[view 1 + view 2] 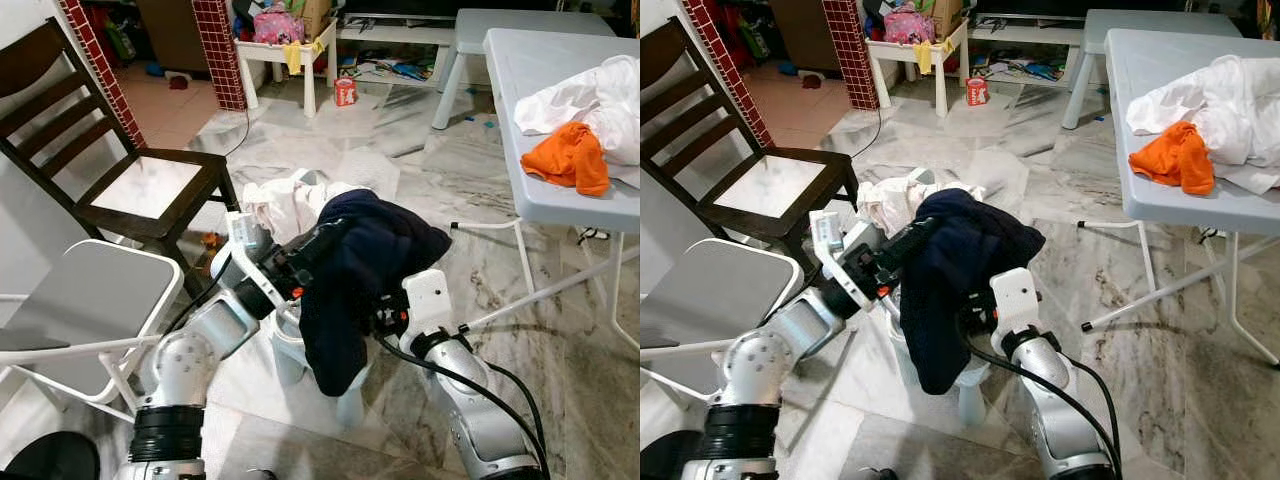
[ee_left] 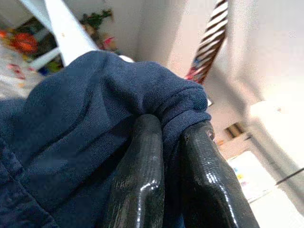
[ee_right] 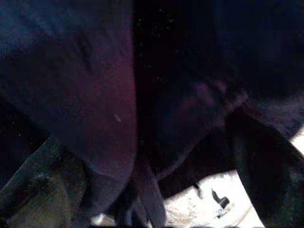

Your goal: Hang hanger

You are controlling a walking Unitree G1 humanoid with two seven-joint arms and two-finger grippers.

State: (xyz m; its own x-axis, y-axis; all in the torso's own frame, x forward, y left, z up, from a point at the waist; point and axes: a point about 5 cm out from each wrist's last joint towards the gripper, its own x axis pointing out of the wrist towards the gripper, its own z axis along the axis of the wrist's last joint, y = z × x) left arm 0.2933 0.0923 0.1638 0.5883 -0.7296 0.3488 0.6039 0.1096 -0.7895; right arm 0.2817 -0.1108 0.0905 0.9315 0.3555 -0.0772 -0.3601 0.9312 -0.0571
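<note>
Down in front of the robot, in the left eye view, a dark blue garment (image 1: 355, 270) hangs over both arms; its long side runs up and down, with the loose end hanging toward the floor; no hanger can be made out under it; the left gripper (image 1: 318, 243) reaches in from the left and goes into the top of the cloth, and the right arm's wrist sits just under the cloth on the right; behind the cloth is one small white chair (image 1: 300, 195) with white clothes on it; one dark wooden chair (image 1: 120, 170) stands at the left, and one grey folding chair (image 1: 90, 300) is nearer, below it; one light table (image 1: 560, 150) stands at the right, with a white cloth (image 1: 600, 100) and one orange cloth (image 1: 577, 157) lying on it, touching each other; far back is one small white table (image 1: 285, 50) with a pink bag on top. From the right eye view the same things show, with the blue garment draped the same way, top up and tail down. Up close in the left wrist view, two shiny black fingers (image 2: 142, 175) are pressed together on a fold of the blue garment, pinching it. Looking at the right wrist view, it is very dark; the blue cloth covers the right gripper (image 3: 142, 190), and I cannot tell if its fingers are spread or closed.
</note>
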